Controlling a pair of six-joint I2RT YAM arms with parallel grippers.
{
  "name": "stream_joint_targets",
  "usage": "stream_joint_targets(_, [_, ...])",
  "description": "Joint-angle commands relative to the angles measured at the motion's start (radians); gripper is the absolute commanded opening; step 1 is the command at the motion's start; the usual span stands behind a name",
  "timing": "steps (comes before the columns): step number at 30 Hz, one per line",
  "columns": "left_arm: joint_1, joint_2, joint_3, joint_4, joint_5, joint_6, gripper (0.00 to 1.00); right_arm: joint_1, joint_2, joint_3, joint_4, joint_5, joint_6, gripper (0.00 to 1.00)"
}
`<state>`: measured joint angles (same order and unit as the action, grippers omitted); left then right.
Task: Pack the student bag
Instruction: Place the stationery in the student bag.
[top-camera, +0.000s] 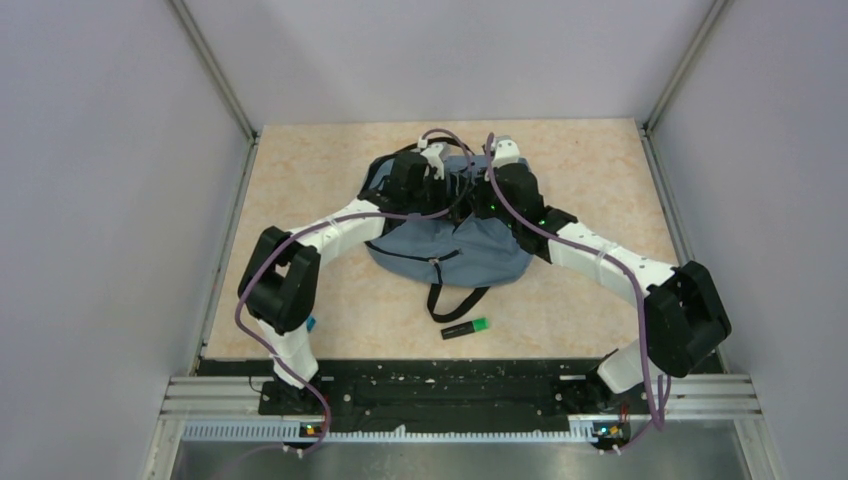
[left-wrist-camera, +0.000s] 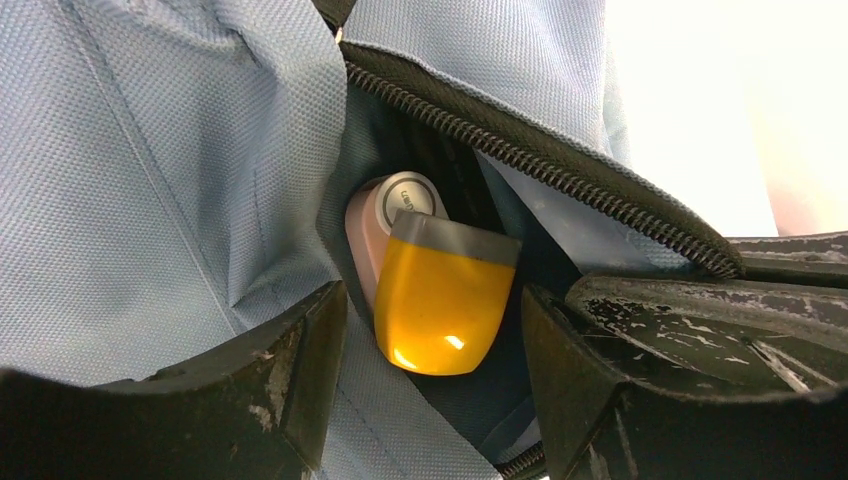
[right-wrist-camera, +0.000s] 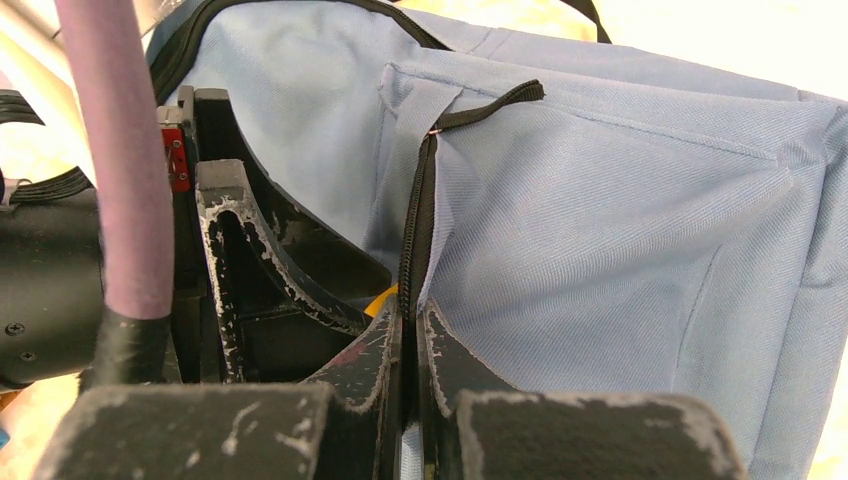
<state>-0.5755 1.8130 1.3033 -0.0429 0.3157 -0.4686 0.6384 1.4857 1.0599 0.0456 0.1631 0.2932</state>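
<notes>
Fabric of student bag (top-camera: 470, 255) was limp; your right gripper (right-wrist-camera: 408, 325) clamped its zipper edge (right-wrist-camera: 415, 220), likely the stiffest hold; left gripper (left-wrist-camera: 428, 305) gaped round yellow item (left-wrist-camera: 440, 310).

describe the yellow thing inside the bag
A small glossy yellow piece with a rounded end and a grey band on top, plastic by its look. It lies tilted inside the open zipper of the blue bag, against a pink item with a round grey cap, between the open fingers of the left gripper.
</notes>
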Motion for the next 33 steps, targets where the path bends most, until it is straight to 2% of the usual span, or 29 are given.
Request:
stream_joint_targets(1, [-0.004, -0.061, -0.028, 0.113, -0.006, 0.014, 0.69, 0.006, -0.070, 0.010, 0.082, -0.031, 0.024, 0.00])
stream_joint_targets(8, [-0.004, -0.090, -0.087, 0.173, 0.017, 0.019, 0.59, 0.007, -0.064, 0.013, 0.085, -0.032, 0.027, 0.00])
stream_joint_targets(14, [-0.006, -0.053, -0.092, 0.229, 0.099, -0.015, 0.49, 0.006, -0.059, 0.014, 0.084, -0.036, 0.028, 0.00])
stream_joint_targets(22, [-0.018, -0.008, -0.115, 0.337, 0.168, -0.069, 0.44, 0.007, -0.045, 0.025, 0.083, -0.044, 0.030, 0.00])
stream_joint_targets(29, [-0.020, -0.069, -0.142, 0.293, 0.075, -0.008, 0.45, 0.007, -0.047, 0.026, 0.074, -0.040, 0.031, 0.00])
stream_joint_targets(33, [-0.021, -0.181, -0.173, 0.224, -0.047, 0.061, 0.56, 0.007, -0.055, 0.023, 0.074, -0.041, 0.030, 0.00])
